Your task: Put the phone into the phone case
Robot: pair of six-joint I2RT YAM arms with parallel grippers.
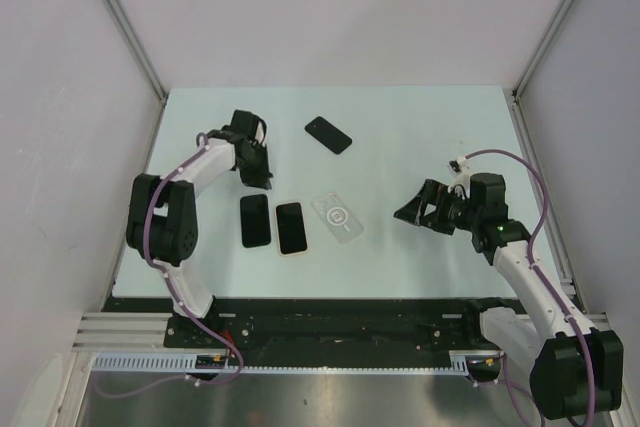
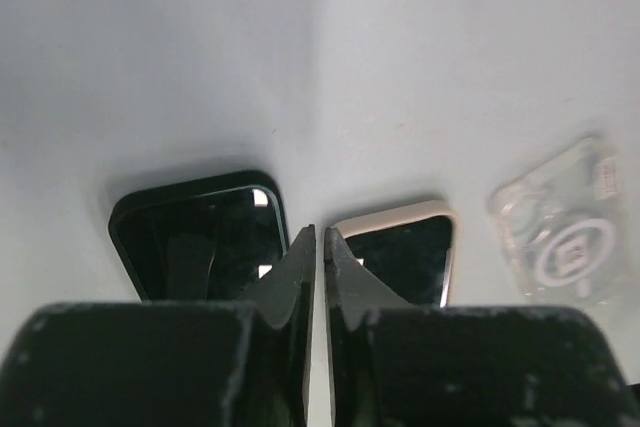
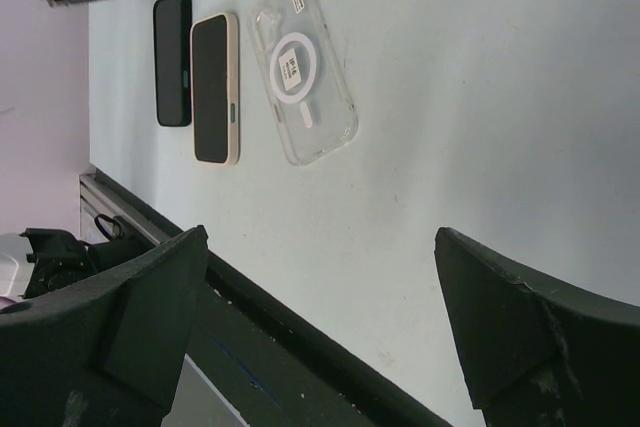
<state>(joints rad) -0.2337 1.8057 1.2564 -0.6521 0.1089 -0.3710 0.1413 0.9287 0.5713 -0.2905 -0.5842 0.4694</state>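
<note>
A clear phone case (image 1: pixel 337 218) with a white ring lies flat at the table's middle. To its left lie a phone with a beige rim (image 1: pixel 291 228) and a black phone (image 1: pixel 255 220), both face up. A third black phone (image 1: pixel 328 134) lies farther back. My left gripper (image 1: pixel 261 177) is shut and empty, hovering just behind the two phones; its wrist view shows the black phone (image 2: pixel 200 237), the beige-rimmed phone (image 2: pixel 405 247) and the case (image 2: pixel 565 237) beyond its tips (image 2: pixel 320 234). My right gripper (image 1: pixel 418 207) is open and empty, to the right of the case (image 3: pixel 305 67).
The right wrist view shows the beige-rimmed phone (image 3: pixel 214 87), the black phone (image 3: pixel 172 57) and the table's dark front rail (image 3: pixel 300 332) below my open gripper (image 3: pixel 320 237). White walls enclose the table on three sides.
</note>
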